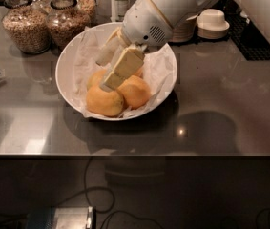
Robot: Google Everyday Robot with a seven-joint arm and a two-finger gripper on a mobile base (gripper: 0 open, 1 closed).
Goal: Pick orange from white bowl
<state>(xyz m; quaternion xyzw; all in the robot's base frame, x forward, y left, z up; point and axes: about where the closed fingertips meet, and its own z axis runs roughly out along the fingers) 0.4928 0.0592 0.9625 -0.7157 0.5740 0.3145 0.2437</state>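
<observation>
Dark grey, glossy countertop (230, 109) fills the view and mirrors a few small lights, with loose cables (96, 190) in the dim space below its front edge. Over it a white robot arm (172, 8) slants down from the upper right. Its cream-coloured two-finger gripper (103, 74) is inside the wide, shallow white bowl (64, 80), fingers spread apart and holding nothing. The nearer finger (124, 67) has its tip at the top of the front orange (105, 101), seemingly touching it, though contact is hard to judge. The farther finger (108, 51) hangs over a rear orange (94, 78) that is half hidden. A third orange (135, 92) lies just beside the front one, all on crumpled white paper lining (160, 68). Behind the bowl stand four glass jars of grain (25, 25). To the right, well apart, a small upturned white bowl on stacked plates (212, 23) sits near a black grille (254, 44).
</observation>
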